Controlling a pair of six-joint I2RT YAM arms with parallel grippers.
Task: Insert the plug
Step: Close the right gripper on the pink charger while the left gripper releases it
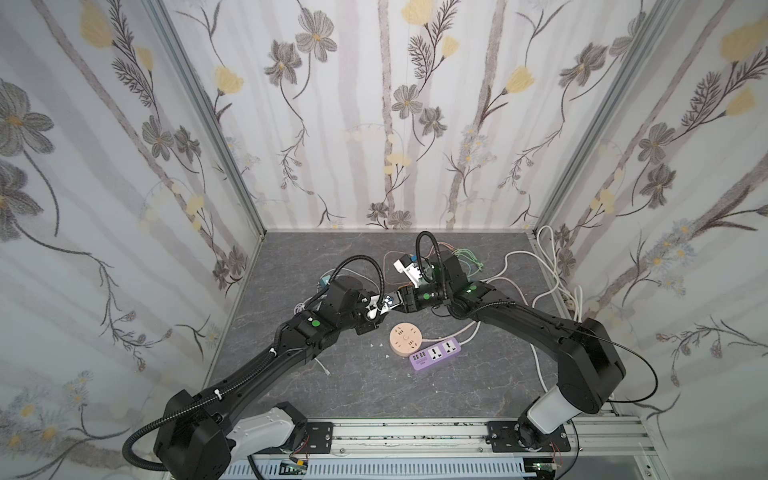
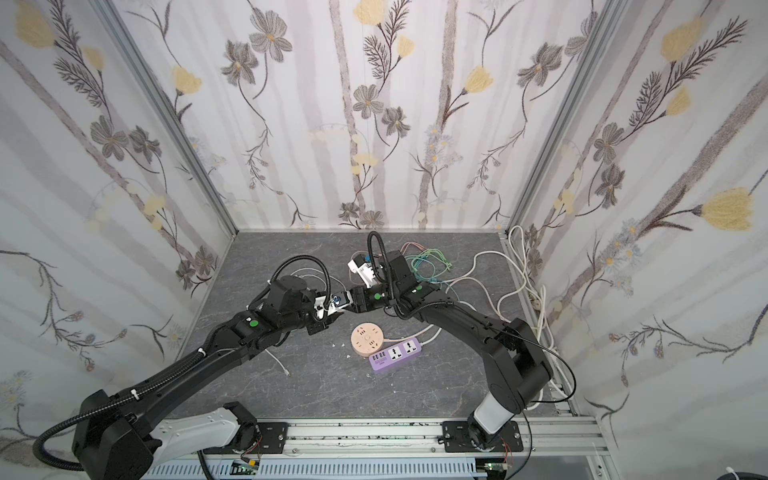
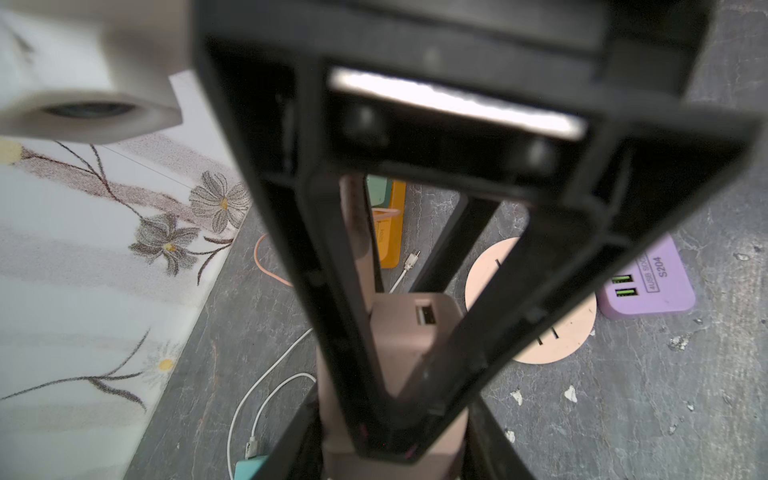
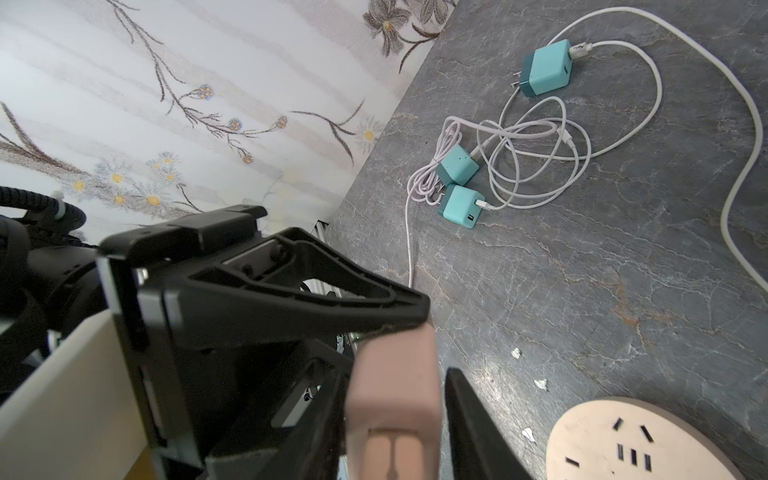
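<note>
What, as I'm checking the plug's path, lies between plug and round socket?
Between plug and socket: a black gripper finger and bare table with white flecks, in the right wrist view.

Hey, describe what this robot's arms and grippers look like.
Both black: the left arm and right arm have white base segments, green dots on the joints and corrugated black cable conduits. The left gripper and right gripper have triangular open-frame fingers.

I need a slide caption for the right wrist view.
Left gripper and right gripper meet at a pink charger; round socket and teal chargers nearby.
</note>
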